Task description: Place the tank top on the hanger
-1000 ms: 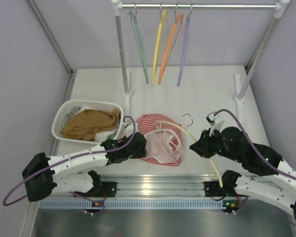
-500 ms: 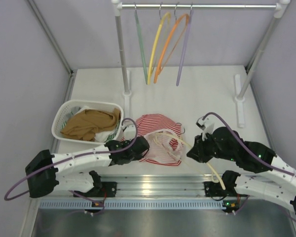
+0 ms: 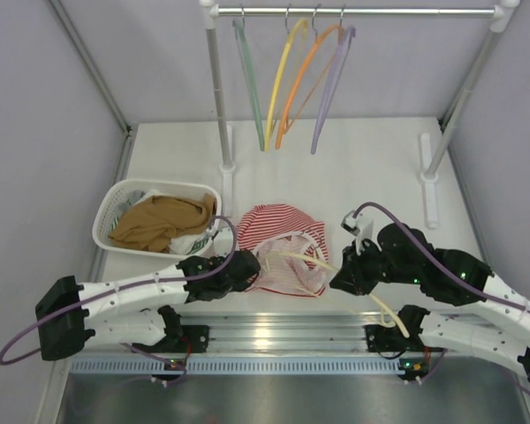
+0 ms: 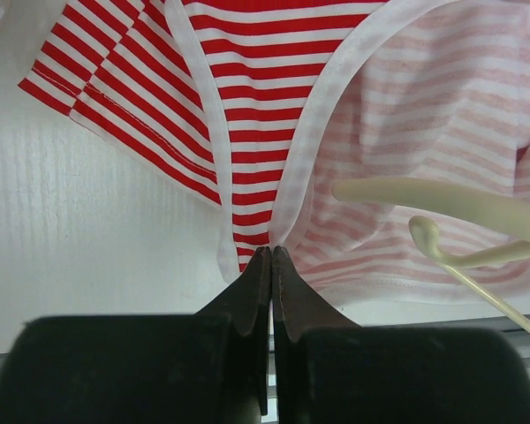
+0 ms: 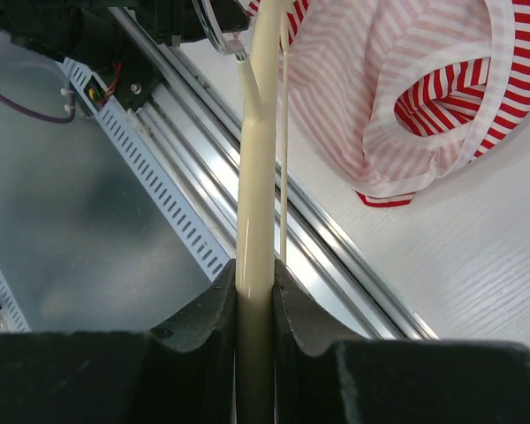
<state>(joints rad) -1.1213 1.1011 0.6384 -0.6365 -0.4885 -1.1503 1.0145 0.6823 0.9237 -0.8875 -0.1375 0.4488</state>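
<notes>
We find the tank top (image 3: 278, 221) lying on the table (image 3: 380, 168). The left gripper (image 4: 271, 256) is closed, seemingly pinching its trim. The right gripper (image 5: 254, 278) clamps the hanger (image 5: 258, 159), whose tip is over the fabric. Neither shoulder is hung yet.

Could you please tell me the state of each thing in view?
Tank top, crumpled on the table.
Hanger, gripped, one arm across the top.
Left gripper, jaws shut on the top's trim.
Right gripper, jaws shut on the hanger.
Basket, holding clothes.
Spare hangers, hanging on the rail.
</notes>
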